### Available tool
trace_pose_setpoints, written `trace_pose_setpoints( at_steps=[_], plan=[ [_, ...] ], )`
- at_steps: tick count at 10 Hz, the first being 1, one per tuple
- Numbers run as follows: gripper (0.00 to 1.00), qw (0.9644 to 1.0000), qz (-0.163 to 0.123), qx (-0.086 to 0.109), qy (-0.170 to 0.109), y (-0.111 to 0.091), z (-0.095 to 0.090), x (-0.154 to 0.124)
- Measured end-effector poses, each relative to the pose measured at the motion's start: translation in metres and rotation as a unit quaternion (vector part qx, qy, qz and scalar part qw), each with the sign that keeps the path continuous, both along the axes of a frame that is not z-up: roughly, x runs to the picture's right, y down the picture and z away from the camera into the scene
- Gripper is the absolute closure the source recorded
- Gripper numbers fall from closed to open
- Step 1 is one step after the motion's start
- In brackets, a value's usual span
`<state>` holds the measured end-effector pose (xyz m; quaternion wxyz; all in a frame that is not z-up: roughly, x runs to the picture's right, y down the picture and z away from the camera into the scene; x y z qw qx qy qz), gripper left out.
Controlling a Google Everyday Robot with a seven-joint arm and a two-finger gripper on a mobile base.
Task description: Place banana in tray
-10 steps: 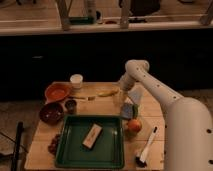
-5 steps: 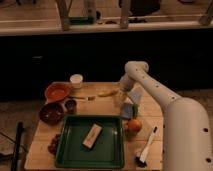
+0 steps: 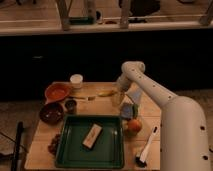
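Note:
The banana (image 3: 106,93) lies on the wooden table (image 3: 105,107) near its far edge, small, yellow and slightly curved. The gripper (image 3: 118,96) hangs from the white arm just right of the banana, close to it. The dark green tray (image 3: 90,141) sits at the front of the table with a tan rectangular block (image 3: 92,136) lying inside it. The banana is outside the tray, behind it.
An orange bowl (image 3: 56,92), a brown bowl (image 3: 51,112), a small dark cup (image 3: 71,105) and a white cup (image 3: 76,80) stand at the left. An orange fruit (image 3: 134,125), a blue-grey packet (image 3: 129,109) and a white brush (image 3: 147,147) lie at the right.
The gripper has shifted slightly lower and nearer to the banana. The banana and the tray have not moved.

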<state>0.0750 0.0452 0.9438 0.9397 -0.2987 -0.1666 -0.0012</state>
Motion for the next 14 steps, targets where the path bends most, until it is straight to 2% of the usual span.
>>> trace_pose_setpoints(
  at_steps=[3, 5, 7, 9, 10, 13, 14],
  plan=[
    [0.2, 0.9998, -0.019, 0.001, -0.005, -0.002, 0.006, -0.007],
    [0.21, 0.999, -0.042, -0.006, -0.011, -0.001, 0.023, -0.018],
    [0.36, 0.9985, -0.05, -0.013, -0.02, 0.002, 0.031, -0.026],
    [0.58, 0.9981, -0.053, -0.02, -0.025, 0.007, 0.038, -0.025],
    [0.65, 0.998, -0.054, -0.021, -0.026, 0.007, 0.039, -0.024],
    [0.96, 0.9973, -0.064, -0.018, -0.031, 0.004, 0.036, -0.019],
    [1.0, 0.9969, -0.07, -0.014, -0.032, 0.001, 0.031, -0.016]
  ],
)
